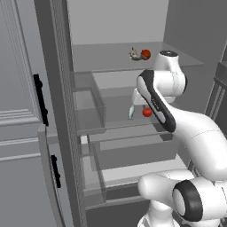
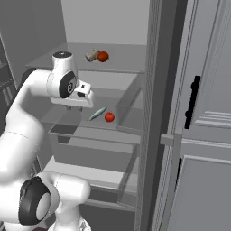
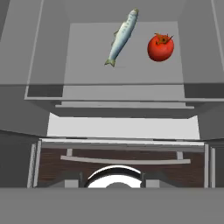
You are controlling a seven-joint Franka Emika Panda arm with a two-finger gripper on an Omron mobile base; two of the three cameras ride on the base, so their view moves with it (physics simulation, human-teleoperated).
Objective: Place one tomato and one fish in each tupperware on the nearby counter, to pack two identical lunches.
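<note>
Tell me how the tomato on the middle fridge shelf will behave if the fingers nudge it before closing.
The tomato looks round and smooth, so it would probably roll across the flat shelf. It lies close beside the fish, apart from it, so a sideways nudge may knock it into the fish.

Ahead of the claw lie a silvery blue-grey fish (image 3: 122, 37) and a red tomato (image 3: 160, 48) with a dark stalk, both on a plain grey shelf (image 3: 87, 74). Higher up sits another red tomato (image 1: 145, 54).
</note>
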